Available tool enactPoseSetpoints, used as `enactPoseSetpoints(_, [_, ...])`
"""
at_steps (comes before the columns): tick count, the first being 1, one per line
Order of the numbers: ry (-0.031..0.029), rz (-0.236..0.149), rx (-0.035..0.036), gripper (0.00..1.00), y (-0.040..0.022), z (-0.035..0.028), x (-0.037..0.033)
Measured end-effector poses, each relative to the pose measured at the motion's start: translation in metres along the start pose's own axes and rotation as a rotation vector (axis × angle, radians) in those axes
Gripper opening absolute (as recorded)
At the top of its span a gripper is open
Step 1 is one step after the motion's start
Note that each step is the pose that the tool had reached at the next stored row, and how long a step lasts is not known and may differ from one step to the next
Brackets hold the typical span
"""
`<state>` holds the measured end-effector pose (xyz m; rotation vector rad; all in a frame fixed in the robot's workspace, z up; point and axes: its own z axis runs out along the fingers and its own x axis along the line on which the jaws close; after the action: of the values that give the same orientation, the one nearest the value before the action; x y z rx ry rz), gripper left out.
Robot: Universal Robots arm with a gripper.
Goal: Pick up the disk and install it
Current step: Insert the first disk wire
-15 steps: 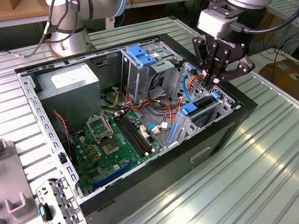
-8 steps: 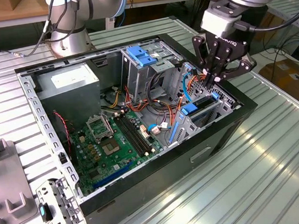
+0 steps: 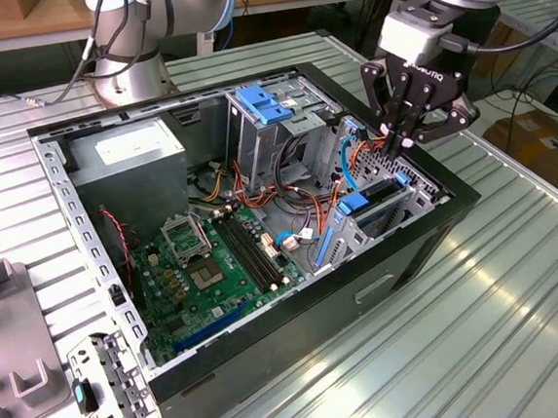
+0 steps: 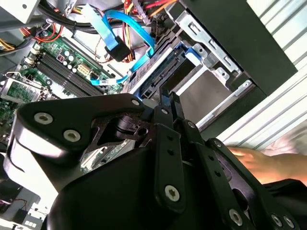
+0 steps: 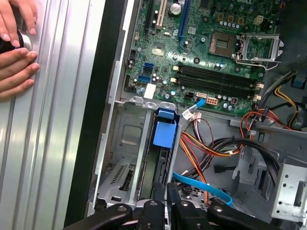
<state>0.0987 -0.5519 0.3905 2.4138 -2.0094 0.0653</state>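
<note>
The gripper [image 3: 407, 141] hangs over the drive bay [image 5: 125, 143] at the corner of the open computer case [image 3: 273, 366] toward the exterior view's right; its fingers are pressed together, tips at the disk's end. The disk [image 5: 165, 143] stands on edge in the bay, blue carrier showing, beside the motherboard [image 3: 215, 263]; a person's hand [image 5: 14, 52] rests on the ribbed metal table [image 3: 484, 318].

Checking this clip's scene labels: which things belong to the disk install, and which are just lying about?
Job in hand:
gripper, shut on the disk
disk, on edge in the drive cage
drive cage

Lying about:
motherboard
cables
power supply
blue bracket
metal plate
hand
</note>
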Motion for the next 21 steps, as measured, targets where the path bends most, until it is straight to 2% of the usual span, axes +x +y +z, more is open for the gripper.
enactPoseSetpoints(11, [-0.0003, -0.019, 0.0006, 0.18, -0.0165, 0.0007, -0.0061])
enactPoseSetpoints(15, [-0.0005, -0.033, 0.001, 0.18, -0.0265, 0.0014, -0.007])
enactPoseSetpoints(21, [-0.0011, -0.047, 0.0015, 0.18, -0.038, 0.0019, -0.0066])
